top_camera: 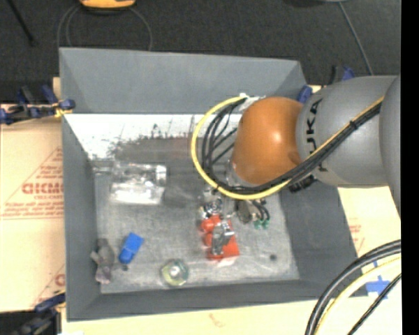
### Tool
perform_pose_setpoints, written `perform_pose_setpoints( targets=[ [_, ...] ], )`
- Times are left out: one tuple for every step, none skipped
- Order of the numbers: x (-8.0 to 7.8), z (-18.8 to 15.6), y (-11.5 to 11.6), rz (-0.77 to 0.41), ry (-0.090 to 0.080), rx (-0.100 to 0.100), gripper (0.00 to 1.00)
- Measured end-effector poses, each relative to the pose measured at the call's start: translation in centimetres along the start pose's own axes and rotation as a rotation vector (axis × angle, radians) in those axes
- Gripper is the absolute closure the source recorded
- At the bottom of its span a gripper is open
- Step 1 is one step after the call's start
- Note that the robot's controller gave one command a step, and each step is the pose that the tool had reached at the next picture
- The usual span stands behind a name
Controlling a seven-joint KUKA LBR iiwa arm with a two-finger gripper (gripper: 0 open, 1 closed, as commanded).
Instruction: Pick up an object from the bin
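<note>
Most of the end effector (pixel 214 213) is hidden under the arm's round orange cover (pixel 265 149), so it cannot be told if it is spread or pressed together. It is seen just above a red thing (pixel 222 247), right of the middle of the bin (pixel 80 187). The red thing's top is covered, and its shape is hard to make out. Open floor is seen to the left, between a clear plastic piece (pixel 136 183), a blue block (pixel 130 248) and a round pale thing (pixel 174 273) by the near wall.
</note>
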State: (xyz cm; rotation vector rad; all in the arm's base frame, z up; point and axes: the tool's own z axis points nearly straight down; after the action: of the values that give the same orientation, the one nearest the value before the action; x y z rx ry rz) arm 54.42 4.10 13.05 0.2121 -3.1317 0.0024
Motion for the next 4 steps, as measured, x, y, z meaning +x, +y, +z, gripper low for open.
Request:
perform_pose_setpoints(
  targets=[
    [-2.1,2.3,-4.6,-0.171,-0.008,0.002,0.0],
    [-1.8,3.6,-3.4,-0.329,-0.019,0.004,0.0],
    [-2.2,3.4,-3.3,-0.327,-0.034,0.003,1.0],
    [-1.8,3.7,-3.3,-0.325,-0.023,0.001,0.0]
  ],
)
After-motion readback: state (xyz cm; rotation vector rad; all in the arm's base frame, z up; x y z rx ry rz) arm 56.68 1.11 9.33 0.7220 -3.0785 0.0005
